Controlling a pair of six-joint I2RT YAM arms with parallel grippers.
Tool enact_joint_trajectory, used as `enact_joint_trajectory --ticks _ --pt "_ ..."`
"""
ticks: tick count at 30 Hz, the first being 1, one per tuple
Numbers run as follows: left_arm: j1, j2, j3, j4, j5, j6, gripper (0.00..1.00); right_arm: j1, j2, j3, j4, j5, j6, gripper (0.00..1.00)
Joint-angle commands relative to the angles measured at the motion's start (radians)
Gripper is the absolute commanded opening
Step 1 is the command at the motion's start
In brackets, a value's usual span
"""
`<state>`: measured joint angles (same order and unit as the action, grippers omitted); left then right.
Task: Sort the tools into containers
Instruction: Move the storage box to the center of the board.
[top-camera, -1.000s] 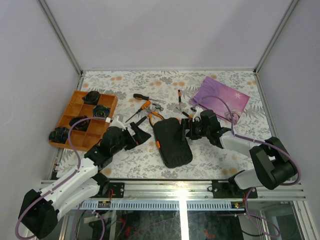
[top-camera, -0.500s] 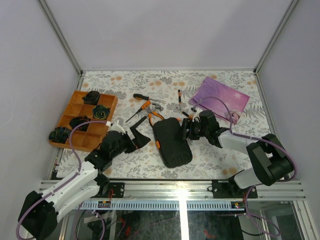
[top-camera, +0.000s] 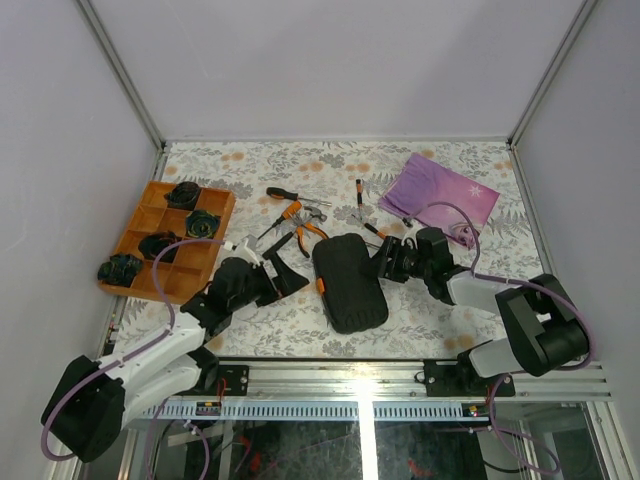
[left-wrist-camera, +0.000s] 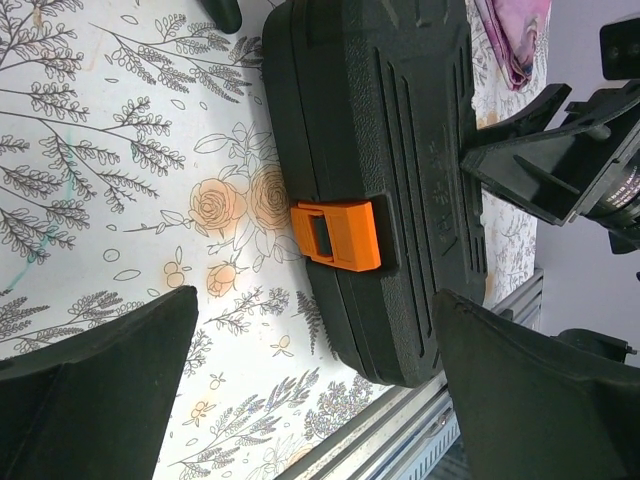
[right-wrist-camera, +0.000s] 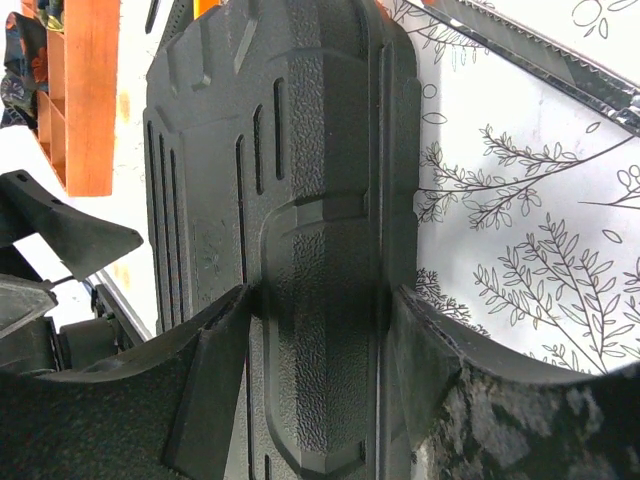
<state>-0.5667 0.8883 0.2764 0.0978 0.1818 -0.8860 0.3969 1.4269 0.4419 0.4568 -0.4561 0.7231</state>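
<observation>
Closed tool case (top-camera: 350, 282) lies mid-tabletop (top-camera: 430, 312), orange latch (left-wrist-camera: 338, 234) on its left edge. Right claw (top-camera: 381, 264) clamps the right edge. Left claw (top-camera: 285, 272), wide open and empty, stands just off the latch side.

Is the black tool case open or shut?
Shut. The tool case lies flat with its lid down, and the orange latch sits across the seam.
</observation>
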Motion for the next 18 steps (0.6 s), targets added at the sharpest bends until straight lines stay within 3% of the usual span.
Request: enact_joint_trajectory --ticks 1,18 --pt "-0.002 0.027 0.004 0.118 0.027 -0.030 1.00 -0.025 0.048 -0.058 -0.030 0.020 0.001 0.47" --pt "-0.002 0.263 -0.067 0.534 0.091 -0.225 0.94 -0.099 0.203 -0.159 0.262 -0.094 0.183 0.38"
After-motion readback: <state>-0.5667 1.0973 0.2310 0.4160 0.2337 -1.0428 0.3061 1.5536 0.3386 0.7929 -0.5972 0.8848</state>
